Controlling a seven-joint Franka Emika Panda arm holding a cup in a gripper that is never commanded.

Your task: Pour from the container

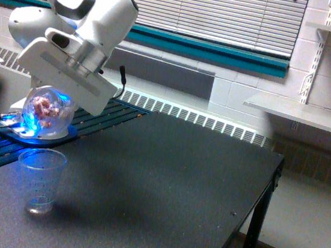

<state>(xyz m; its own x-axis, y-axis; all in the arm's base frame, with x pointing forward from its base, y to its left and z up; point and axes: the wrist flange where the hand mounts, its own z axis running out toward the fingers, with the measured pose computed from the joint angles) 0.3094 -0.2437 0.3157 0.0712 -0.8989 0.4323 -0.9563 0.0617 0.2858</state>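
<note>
The white gripper (54, 95), jaws clamped on the clear rounded container (47, 112) (pinkish lumps inside), hangs above the tapered clear plastic cup (39, 180).
</note>
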